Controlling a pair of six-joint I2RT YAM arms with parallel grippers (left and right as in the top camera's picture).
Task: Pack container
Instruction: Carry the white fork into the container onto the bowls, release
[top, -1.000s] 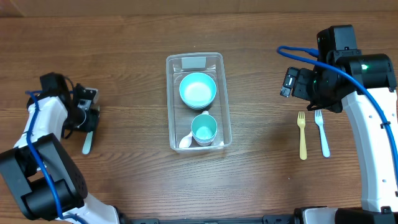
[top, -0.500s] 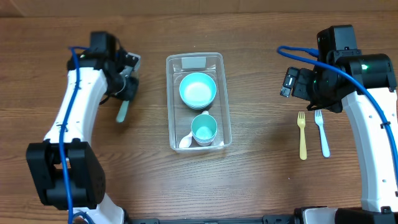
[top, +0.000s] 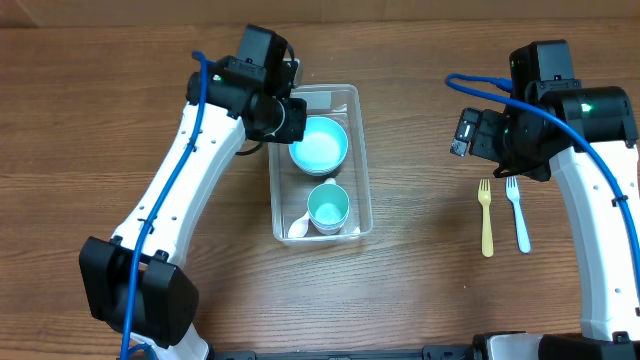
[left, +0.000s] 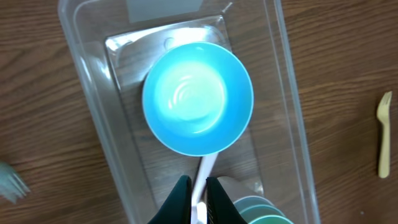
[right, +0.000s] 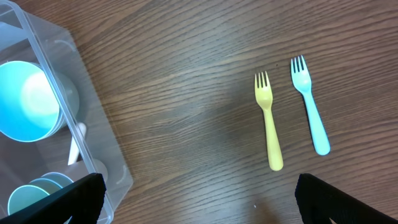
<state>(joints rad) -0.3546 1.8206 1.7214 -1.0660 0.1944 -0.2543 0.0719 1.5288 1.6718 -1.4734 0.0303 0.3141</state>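
The clear container (top: 360, 160) stands upright mid-table with its whitish label at the far end. It holds a blue bowl (top: 318, 143), a teal cup (top: 328, 208) and a white spoon (top: 298, 229). My left gripper (top: 287, 120) hovers over the container's far left part, beside the bowl. In the left wrist view its jaws (left: 199, 194) are shut on nothing, above the container (left: 93, 112), the bowl (left: 198, 96) and the cup (left: 261, 211). My right gripper (top: 462, 133) is open and empty (right: 199, 208), to the right of the container (right: 93, 124).
A yellow fork (top: 487, 220) and a blue fork (top: 518, 215) lie side by side on the table at the right; both also show in the right wrist view, the yellow fork (right: 268, 124) and the blue fork (right: 310, 112). Pale teal fork tines (left: 9, 180) show at the left wrist view's left edge.
My left arm has swung from the table's left side to over the container and no longer holds the pale utensil. The right arm has not moved.
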